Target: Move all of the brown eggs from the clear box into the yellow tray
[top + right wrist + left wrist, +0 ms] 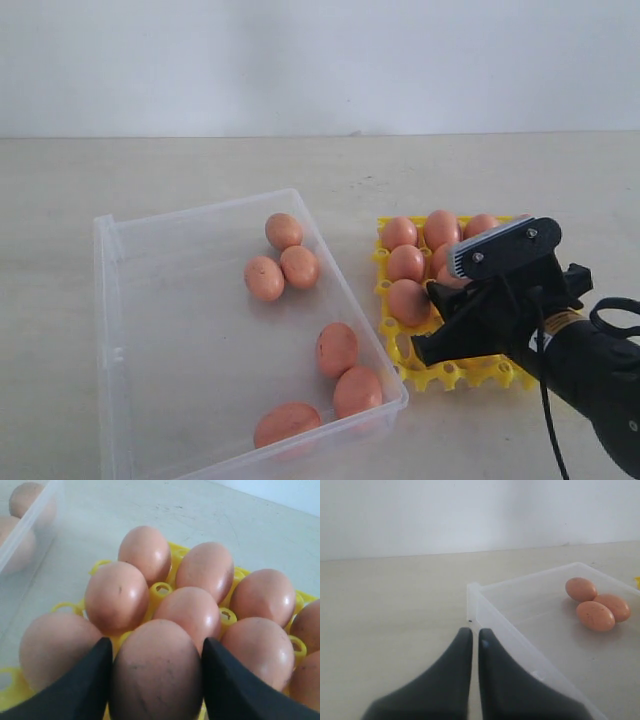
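My right gripper (156, 647) is shut on a brown egg (156, 675), one black finger on each side, low over the yellow tray (161, 588). Around it, several more brown eggs (116, 596) fill the tray's cups. In the exterior view the right gripper (440, 318) hangs over the yellow tray (452, 377) and hides the held egg. Several brown eggs (299, 267) lie loose in the clear box (104, 300) on the left. My left gripper (474, 632) is shut and empty, just outside a corner of the clear box (490, 611), with three eggs (595, 615) beyond it.
The box and tray sit side by side on a pale tabletop (200, 165) with a white wall behind. The right arm and its cable (590, 370) cover the tray's near right corner. The left arm does not show in the exterior view.
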Action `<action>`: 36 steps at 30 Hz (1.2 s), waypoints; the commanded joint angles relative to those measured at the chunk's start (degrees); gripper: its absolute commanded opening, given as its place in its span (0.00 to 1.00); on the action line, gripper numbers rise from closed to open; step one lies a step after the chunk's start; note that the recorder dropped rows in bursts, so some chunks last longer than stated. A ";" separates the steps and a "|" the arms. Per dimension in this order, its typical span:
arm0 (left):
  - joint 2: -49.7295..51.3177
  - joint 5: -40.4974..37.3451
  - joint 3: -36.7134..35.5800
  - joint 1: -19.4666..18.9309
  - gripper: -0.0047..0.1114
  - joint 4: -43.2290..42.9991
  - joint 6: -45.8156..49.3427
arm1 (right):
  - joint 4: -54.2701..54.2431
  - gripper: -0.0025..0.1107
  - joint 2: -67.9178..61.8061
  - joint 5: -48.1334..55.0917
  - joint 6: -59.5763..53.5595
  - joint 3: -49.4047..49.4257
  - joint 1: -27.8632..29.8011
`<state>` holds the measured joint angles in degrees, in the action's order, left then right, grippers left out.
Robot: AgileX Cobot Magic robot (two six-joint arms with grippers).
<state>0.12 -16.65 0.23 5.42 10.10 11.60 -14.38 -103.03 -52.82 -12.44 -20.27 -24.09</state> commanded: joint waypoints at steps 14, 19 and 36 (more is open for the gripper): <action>-0.12 0.41 -0.23 0.31 0.08 -0.10 0.03 | 3.18 0.49 -0.36 2.67 0.11 -1.33 0.19; -0.12 0.41 -0.23 0.31 0.08 -0.10 0.03 | 3.18 0.56 -0.36 2.57 0.11 -1.33 0.19; -0.12 0.41 -0.23 0.31 0.08 -0.10 0.03 | -9.33 0.30 25.56 2.65 -1.60 -1.33 0.19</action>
<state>0.12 -16.65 0.23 5.42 10.10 11.60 -22.77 -81.93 -65.00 -13.47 -21.60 -24.05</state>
